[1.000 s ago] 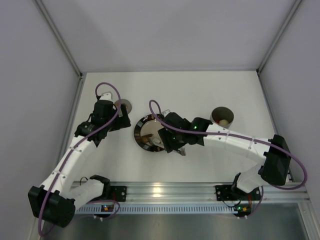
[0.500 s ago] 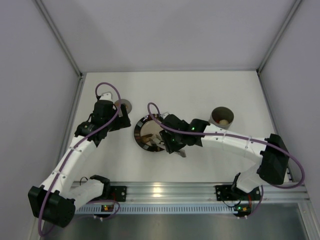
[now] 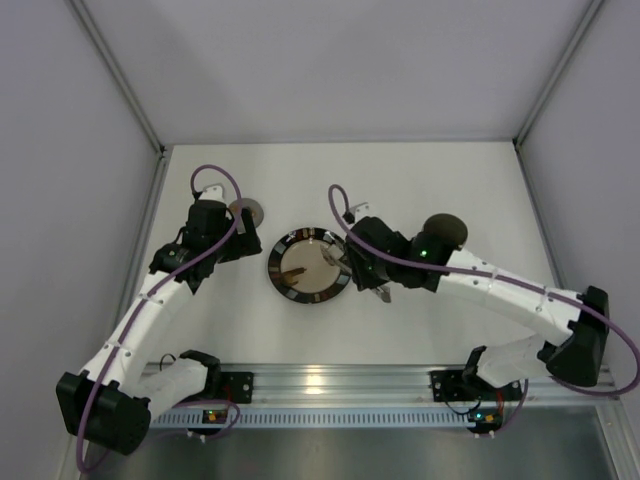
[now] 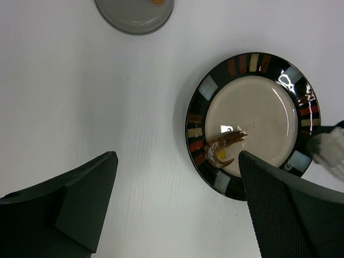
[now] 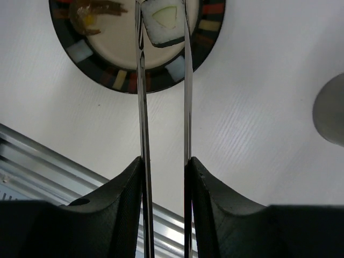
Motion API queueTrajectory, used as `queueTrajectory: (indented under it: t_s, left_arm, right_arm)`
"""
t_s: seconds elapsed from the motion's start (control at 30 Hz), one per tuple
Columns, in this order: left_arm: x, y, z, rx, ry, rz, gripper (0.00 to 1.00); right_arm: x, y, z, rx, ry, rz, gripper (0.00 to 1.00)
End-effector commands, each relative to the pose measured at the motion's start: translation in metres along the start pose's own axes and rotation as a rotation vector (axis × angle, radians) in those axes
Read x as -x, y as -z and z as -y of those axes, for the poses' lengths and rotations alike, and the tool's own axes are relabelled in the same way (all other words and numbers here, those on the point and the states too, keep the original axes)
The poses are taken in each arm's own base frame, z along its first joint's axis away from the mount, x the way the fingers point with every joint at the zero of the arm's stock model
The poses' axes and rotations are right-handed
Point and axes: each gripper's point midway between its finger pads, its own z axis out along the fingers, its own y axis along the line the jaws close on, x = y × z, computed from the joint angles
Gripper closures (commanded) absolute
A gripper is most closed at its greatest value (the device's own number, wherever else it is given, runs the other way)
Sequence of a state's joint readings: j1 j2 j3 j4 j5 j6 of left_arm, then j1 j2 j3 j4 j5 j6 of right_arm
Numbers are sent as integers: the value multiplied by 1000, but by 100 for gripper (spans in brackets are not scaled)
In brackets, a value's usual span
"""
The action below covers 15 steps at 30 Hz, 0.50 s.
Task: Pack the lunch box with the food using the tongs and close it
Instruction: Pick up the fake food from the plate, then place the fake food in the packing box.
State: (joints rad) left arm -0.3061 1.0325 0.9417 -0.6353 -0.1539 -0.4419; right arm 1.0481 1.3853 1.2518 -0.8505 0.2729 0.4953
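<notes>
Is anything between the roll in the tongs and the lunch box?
Nothing visible does: in the right wrist view only plate rim and bare table lie between the roll in the tongs and the lunch box.

plate (image 3: 276, 268): round, black rim with little red, orange, cream and pale blue blocks, cream middle, lying flat near the middle of the table | table (image 3: 400, 180): white | rail (image 3: 340, 380): shiny silver bar along the near edge | walls (image 3: 330, 60): pale grey, three sides, maybe boards
</notes>
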Motion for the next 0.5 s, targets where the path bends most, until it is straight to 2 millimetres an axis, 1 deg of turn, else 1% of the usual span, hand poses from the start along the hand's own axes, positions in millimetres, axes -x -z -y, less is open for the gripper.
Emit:
queueTrajectory:
  t_s: [0.0, 0.03, 0.07, 0.1, 0.13, 0.17, 0.2, 0.27, 0.3, 0.4, 0.43, 0.47]
  left_arm:
    - [10, -1, 2, -10, -4, 41, 1]
    - [10, -1, 2, -10, -4, 41, 1]
    - [10, -1, 2, -11, -4, 40, 1]
    - [10, -1, 2, -13, -4, 41, 1]
    - [10, -1, 3, -15, -4, 41, 1]
    - [10, -1, 2, -15, -4, 40, 1]
    - [9, -2, 3, -15, -4, 38, 1]
    - [9, -2, 4, -20, -4, 37, 1]
    - [9, -2, 3, -18, -4, 37, 1]
    - [9, -2, 3, -18, -3, 35, 1]
    - [10, -2, 4, -21, -2, 39, 1]
    - [9, -2, 4, -20, -2, 37, 1]
  right_arm:
    - [42, 54, 42, -83, -116, 185, 84]
    - [44, 66, 54, -99, -141, 220, 84]
    - [45, 73, 62, -117, -160, 234, 84]
    - [42, 79, 76, -153, -180, 233, 84]
    - [44, 93, 88, -178, -204, 273, 84]
    - [43, 100, 97, -197, -226, 287, 84]
    - [39, 113, 113, -233, -254, 301, 83]
    - [34, 126, 135, -305, -296, 319, 82]
    - [25, 135, 144, -331, -306, 312, 82]
    - [12, 149, 164, -409, -349, 326, 81]
    - [4, 150, 168, -430, -358, 306, 81]
    - [0, 153, 171, -439, -366, 302, 80]
